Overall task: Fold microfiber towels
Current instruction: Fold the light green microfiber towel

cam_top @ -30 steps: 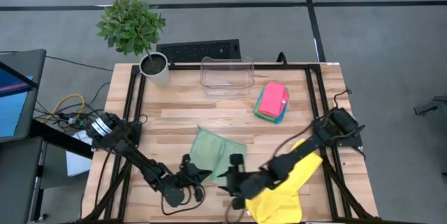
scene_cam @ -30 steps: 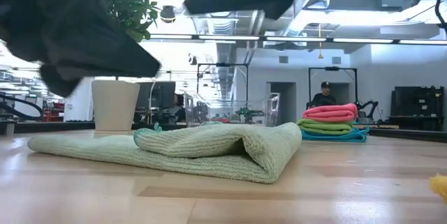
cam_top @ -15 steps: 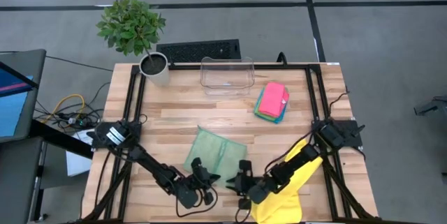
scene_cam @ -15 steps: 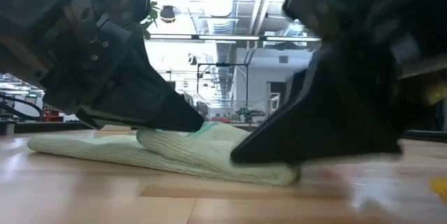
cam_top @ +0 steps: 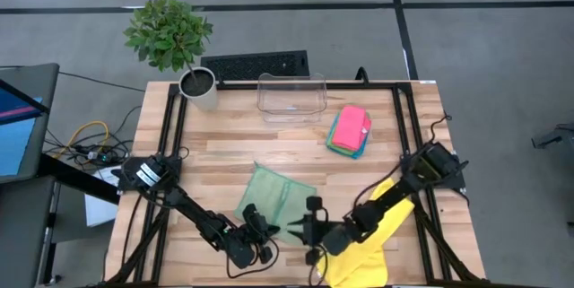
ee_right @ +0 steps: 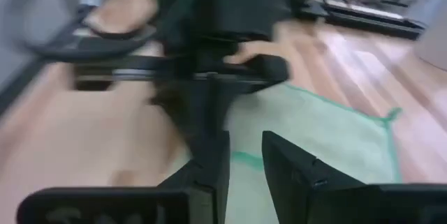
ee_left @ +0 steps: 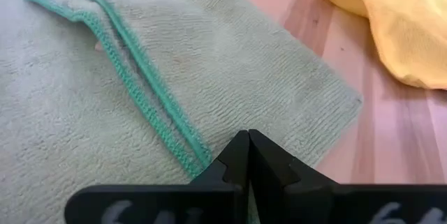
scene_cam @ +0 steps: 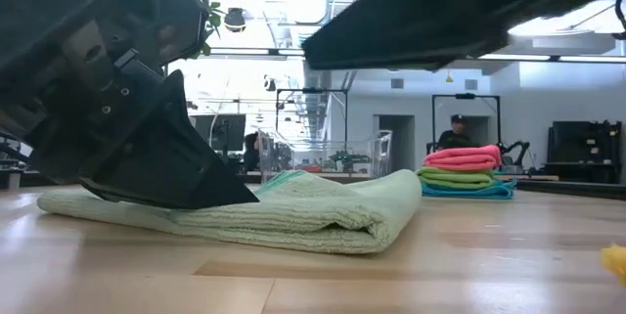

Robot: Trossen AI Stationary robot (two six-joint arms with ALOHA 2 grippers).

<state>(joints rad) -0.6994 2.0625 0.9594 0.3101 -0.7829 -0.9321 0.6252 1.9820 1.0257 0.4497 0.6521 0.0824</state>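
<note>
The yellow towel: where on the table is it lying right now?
In the high view, the yellow towel lies crumpled at the table's near right edge, partly under the right arm, just right of the sage green towel.

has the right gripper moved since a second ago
Yes. In the high view the right gripper has shifted only slightly beside the sage towel, measured against the clear bin.
</note>
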